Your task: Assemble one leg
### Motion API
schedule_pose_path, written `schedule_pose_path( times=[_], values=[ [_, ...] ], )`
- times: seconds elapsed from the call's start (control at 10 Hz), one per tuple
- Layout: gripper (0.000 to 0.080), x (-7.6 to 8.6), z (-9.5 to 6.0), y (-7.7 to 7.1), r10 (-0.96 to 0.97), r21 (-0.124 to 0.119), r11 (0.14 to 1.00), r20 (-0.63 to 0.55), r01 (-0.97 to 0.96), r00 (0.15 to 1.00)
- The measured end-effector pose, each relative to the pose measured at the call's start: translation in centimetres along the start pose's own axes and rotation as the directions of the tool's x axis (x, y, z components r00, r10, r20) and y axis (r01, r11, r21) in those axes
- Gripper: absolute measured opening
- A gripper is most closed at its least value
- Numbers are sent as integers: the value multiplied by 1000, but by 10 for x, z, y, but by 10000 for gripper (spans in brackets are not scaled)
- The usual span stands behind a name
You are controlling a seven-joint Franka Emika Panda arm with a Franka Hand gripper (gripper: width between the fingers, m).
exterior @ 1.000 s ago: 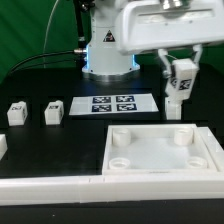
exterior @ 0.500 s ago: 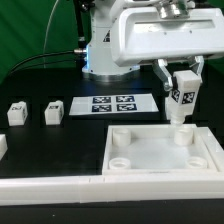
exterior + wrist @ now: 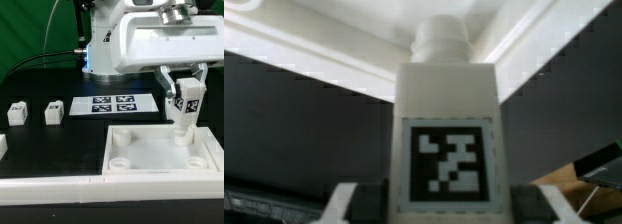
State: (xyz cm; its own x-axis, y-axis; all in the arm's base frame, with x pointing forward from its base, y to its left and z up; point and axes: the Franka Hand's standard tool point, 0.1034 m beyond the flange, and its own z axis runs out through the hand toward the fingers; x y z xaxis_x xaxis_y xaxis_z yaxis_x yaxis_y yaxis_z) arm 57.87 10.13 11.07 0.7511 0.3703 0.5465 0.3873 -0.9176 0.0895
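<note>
My gripper [image 3: 185, 88] is shut on a white leg [image 3: 184, 105] with a black-and-white marker tag. It holds the leg upright over the far right corner socket [image 3: 182, 136] of the large white square tray-like piece [image 3: 160, 154]. The leg's lower tip is at or just above the socket; I cannot tell if it touches. In the wrist view the leg [image 3: 450, 130] fills the middle between the gripper [image 3: 446, 205] fingers, its narrow peg pointing at the tray. Two more legs [image 3: 16, 113] [image 3: 53, 111] lie on the table at the exterior view's left.
The marker board [image 3: 113, 104] lies flat behind the tray. Another white part [image 3: 3, 147] shows at the left edge. A white rail [image 3: 50, 187] runs along the front. The robot base [image 3: 105, 55] stands at the back.
My gripper has moved toward the camera and slightly down with the leg, from above the tray's far edge to right over the far right corner socket.
</note>
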Motion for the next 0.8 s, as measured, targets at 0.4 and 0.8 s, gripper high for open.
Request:
schedule_pose_path(
  times=[0.4,0.8],
  values=[
    [294,-1,5,0,9,4,1000,7,-9,1000],
    [294,14,17,-9,24,30,999,15,-24,1000]
  ],
)
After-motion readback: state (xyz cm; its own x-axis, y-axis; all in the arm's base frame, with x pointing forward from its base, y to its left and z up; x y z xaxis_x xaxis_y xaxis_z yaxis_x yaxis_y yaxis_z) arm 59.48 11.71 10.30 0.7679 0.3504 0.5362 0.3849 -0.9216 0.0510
